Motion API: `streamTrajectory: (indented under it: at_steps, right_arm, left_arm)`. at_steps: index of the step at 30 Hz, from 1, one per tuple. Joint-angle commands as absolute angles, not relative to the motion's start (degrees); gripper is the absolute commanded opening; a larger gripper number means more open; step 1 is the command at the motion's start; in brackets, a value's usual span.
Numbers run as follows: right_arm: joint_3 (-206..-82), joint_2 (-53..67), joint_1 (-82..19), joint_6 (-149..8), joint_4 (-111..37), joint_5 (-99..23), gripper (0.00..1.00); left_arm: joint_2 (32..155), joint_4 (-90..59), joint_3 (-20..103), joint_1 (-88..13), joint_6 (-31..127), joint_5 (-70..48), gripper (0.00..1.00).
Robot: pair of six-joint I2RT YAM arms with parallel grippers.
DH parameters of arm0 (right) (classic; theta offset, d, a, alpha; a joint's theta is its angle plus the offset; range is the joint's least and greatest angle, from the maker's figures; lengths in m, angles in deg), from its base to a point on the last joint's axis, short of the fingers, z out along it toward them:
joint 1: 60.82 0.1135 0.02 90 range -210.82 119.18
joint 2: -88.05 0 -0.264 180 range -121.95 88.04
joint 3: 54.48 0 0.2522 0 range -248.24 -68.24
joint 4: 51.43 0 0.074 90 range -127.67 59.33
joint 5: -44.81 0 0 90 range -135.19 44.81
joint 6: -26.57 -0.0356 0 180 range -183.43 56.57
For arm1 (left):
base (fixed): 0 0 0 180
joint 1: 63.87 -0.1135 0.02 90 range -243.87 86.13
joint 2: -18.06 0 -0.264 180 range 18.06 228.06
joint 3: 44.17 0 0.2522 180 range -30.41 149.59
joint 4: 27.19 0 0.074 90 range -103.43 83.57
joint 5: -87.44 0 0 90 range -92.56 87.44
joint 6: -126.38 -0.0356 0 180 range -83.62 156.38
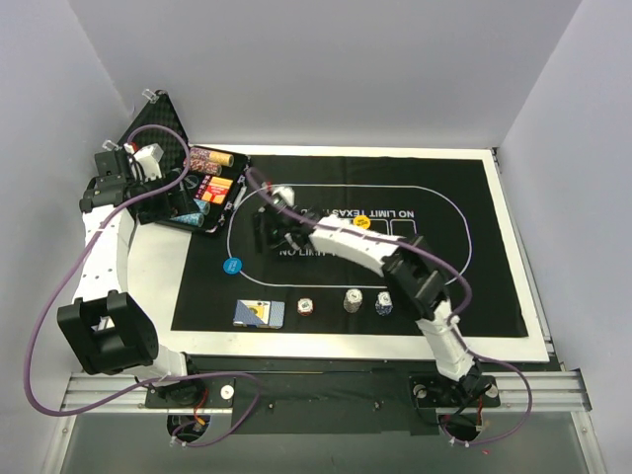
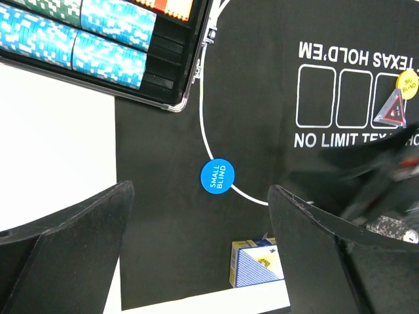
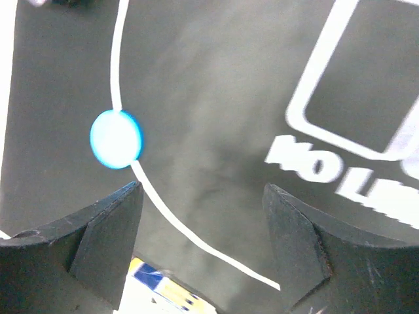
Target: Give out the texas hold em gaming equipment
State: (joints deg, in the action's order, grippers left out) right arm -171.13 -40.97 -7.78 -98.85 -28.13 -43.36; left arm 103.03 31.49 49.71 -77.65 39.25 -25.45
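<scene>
A blue small-blind button [image 1: 230, 265] [image 2: 216, 175] [image 3: 116, 139] lies on the mat's white oval line. Near the printed card boxes are a yellow big-blind button [image 1: 361, 222] [image 2: 407, 83] and a red triangular marker [image 2: 394, 110]. A blue-backed card deck [image 1: 259, 313] [image 2: 258, 265] [image 3: 163, 291] sits by the mat's front edge, with three chip stacks [image 1: 353, 299] to its right. My right gripper [image 1: 269, 225] [image 3: 203, 188] hovers open above bare mat, right of the blue button, holding nothing. My left gripper [image 1: 163, 188] [image 2: 201, 188] hangs wide open and empty, high beside the case.
The black case [image 1: 163, 123] [image 2: 163, 101] stands open at the back left, with rows of blue chips [image 2: 105, 39] in it. The black felt mat [image 1: 474, 286] covers most of the white table. Grey walls close in on the left, right and back.
</scene>
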Motion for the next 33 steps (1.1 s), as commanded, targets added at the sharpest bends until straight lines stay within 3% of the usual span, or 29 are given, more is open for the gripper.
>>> streamTrajectory:
  at_steps: [1, 10, 15, 18, 24, 33]
  right_arm:
    - [-167.3, -26.7, -14.6, -95.3, -21.3, -55.1, 0.69]
    - [-158.4, -22.4, -26.8, -98.4, -11.8, -65.8, 0.71]
    - [-158.1, -24.9, -29.4, -98.4, -10.8, -65.1, 0.86]
    - [-159.1, -27.1, -29.7, -98.4, -10.6, -65.3, 0.88]
    - [-161.2, -31.0, -31.0, -99.5, -9.9, -64.4, 0.85]
    - [-163.5, -35.8, -32.6, -100.0, -9.8, -62.2, 0.72]
  left_arm:
    - [100.8, 32.4, 51.0, -78.3, 38.6, -27.5, 0.95]
    - [99.8, 32.8, 50.7, -78.3, 37.9, -27.5, 0.95]
    - [100.1, 32.9, 51.3, -78.4, 38.2, -28.4, 0.95]
    - [100.2, 32.9, 51.7, -78.4, 38.5, -29.3, 0.95]
    - [100.1, 32.9, 51.6, -78.4, 38.4, -30.8, 0.95]
    - [101.6, 33.1, 52.9, -78.4, 38.6, -31.5, 0.95]
